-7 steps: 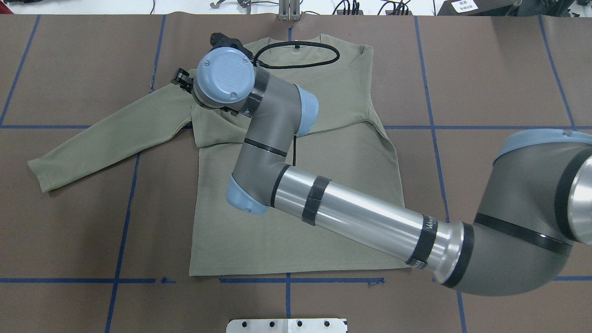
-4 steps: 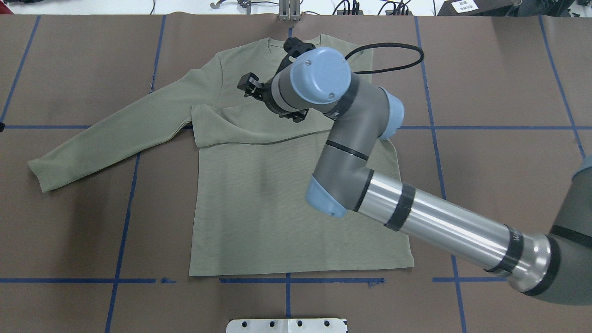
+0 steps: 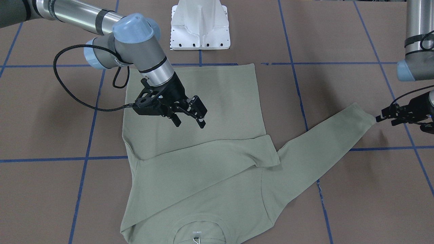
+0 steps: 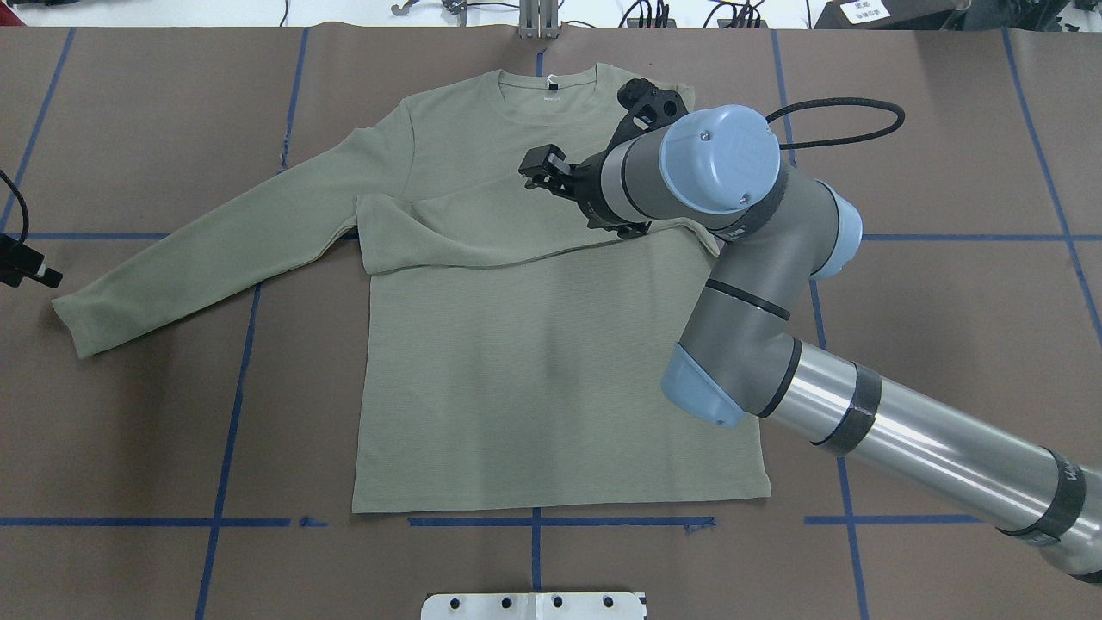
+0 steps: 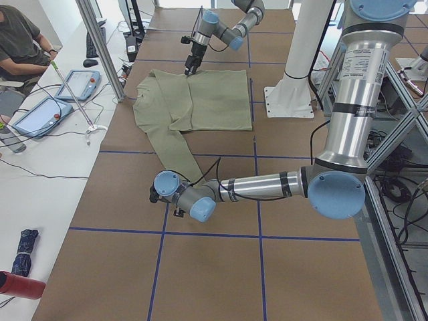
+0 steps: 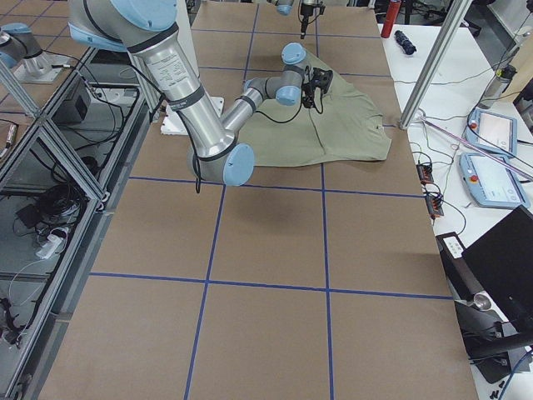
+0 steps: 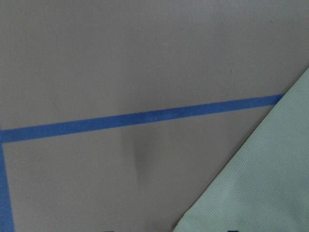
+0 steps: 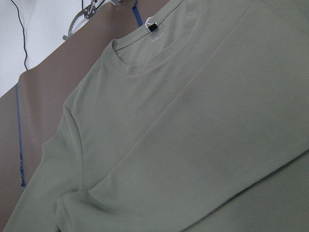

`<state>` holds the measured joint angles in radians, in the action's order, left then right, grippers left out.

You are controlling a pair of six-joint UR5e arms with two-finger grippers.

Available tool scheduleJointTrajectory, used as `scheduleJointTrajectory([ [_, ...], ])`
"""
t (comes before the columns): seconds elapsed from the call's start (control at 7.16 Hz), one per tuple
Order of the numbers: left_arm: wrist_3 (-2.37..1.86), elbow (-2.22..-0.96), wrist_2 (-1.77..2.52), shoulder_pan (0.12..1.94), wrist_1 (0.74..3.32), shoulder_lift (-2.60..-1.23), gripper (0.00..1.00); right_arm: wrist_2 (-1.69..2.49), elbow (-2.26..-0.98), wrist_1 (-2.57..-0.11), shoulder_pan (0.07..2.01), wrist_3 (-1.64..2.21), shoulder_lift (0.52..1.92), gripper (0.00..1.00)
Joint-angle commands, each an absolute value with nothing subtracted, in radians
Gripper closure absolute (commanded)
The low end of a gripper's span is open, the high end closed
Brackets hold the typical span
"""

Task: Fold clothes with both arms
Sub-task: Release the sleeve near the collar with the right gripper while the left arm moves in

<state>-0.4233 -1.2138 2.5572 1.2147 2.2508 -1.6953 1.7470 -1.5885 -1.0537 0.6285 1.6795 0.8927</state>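
The sage-green shirt lies flat, collar at the far side. One sleeve is folded across the chest. The other sleeve stretches out to the view's left, cuff on the table. My right gripper hovers open and empty above the chest; it also shows in the front-facing view. My left gripper sits low beside that cuff, apart from it, and looks open and empty. The left wrist view shows the sleeve edge.
The white pedestal base stands at the near table edge. Blue tape lines grid the brown table cover. The right arm's black cable loop hangs beyond the shirt's shoulder. A seated operator and tablets are at the far side.
My right arm has swung rightward from the shirt's left shoulder across the chest, its gripper empty. The folded sleeve stays put. My left gripper has come into view at the left edge.
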Motion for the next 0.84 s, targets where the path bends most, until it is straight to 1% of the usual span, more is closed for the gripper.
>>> scheduleJointTrajectory([
  [0.0,-0.423,-1.212,2.560,1.197,2.253,-1.695,0.33,1.746,-1.614,-1.054,0.629,1.680,0.910,0.00],
  [0.42,-0.419,-1.212,2.560,1.175,2.252,-1.698,0.41,1.744,-1.615,-1.054,0.629,1.680,0.911,0.00],
  [0.56,-0.417,-1.210,2.560,1.172,2.252,-1.698,0.49,1.744,-1.615,-1.054,0.629,1.680,0.911,0.00],
  [0.7,-0.417,-1.210,2.559,1.163,2.252,-1.698,0.63,1.744,-1.615,-1.054,0.629,1.680,0.911,0.00],
])
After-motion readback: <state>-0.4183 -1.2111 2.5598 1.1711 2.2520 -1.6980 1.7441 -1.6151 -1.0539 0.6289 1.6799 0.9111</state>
